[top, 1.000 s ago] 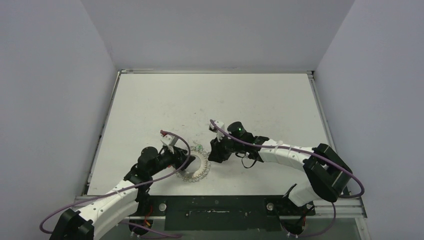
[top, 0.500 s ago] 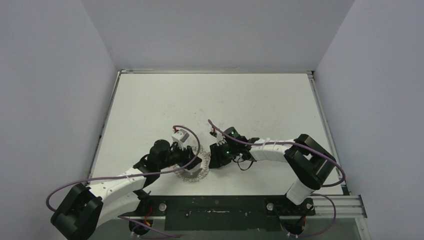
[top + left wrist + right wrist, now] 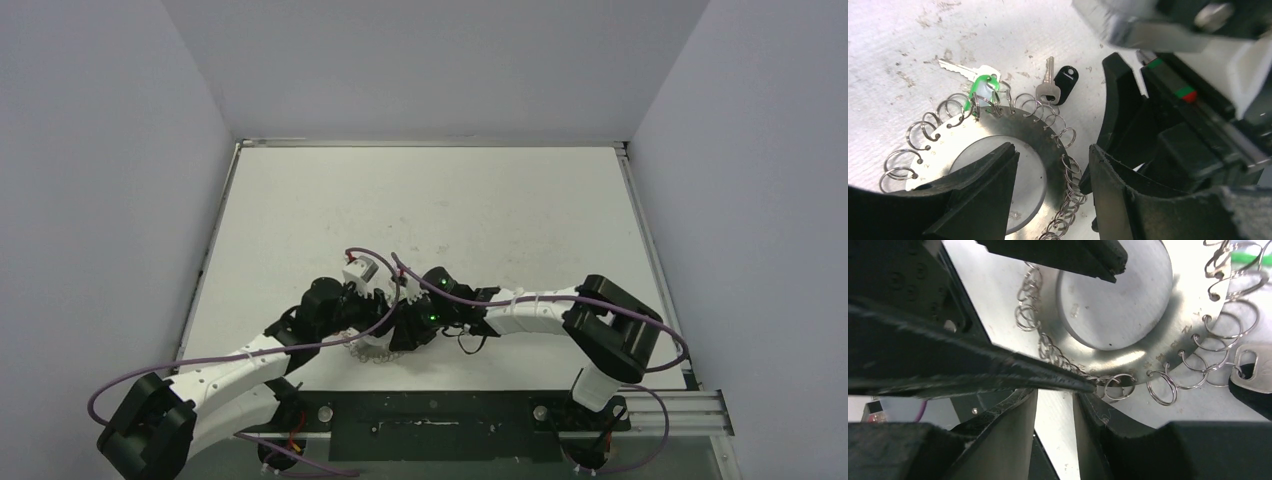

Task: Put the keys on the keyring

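Left hand [image 3: 1051, 150] half-open astride keyring [image 3: 998, 125], right hand [image 3: 1054, 400] slightly parted at rim

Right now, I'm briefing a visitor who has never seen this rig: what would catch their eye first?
Two grippers crowded nose to nose over the keyring near the table's front edge: the left gripper straddles its band with open jaws, and the right gripper noses at its frilly rim. Just outside the loops lies a loose black-tagged key, and a bright green tag with a silver key sits among them.
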Robot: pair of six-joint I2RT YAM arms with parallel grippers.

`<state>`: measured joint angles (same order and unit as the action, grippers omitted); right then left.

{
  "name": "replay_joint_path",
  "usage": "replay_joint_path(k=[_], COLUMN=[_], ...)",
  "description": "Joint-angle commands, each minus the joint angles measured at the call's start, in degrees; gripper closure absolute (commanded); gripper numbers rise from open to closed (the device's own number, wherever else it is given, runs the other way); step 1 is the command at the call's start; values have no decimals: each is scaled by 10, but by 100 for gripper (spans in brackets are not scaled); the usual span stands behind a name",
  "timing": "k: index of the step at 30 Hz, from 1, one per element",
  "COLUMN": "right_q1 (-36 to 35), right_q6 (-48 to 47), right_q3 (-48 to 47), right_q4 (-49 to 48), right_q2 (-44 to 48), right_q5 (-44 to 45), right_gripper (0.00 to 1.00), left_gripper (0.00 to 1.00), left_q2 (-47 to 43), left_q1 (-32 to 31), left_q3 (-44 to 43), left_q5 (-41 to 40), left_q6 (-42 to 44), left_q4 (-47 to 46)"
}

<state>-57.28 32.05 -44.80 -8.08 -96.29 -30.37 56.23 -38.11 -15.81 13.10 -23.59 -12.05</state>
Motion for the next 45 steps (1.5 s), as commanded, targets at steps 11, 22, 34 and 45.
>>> replay_joint_path(k=[11, 22, 34, 45], right_q1=[45, 32, 27, 5], right_q6=[-40, -121, -108, -107], right_q3=[13, -37, -85, -127], right_q4=[-3, 186, 196, 200], right_q2=[102, 96, 41, 11], right_q5=[40, 179, 190, 188], right_gripper=[66, 66, 64, 62], left_gripper=[48, 50, 50, 50], left_q2=[-100, -80, -75, -78], left_q1=[-2, -3, -3, -3], left_q3=[27, 10, 1, 0], left_q5=[-67, -79, -91, -95], left_q6=[-10, -65, -76, -80], left_q4=[21, 76, 87, 102])
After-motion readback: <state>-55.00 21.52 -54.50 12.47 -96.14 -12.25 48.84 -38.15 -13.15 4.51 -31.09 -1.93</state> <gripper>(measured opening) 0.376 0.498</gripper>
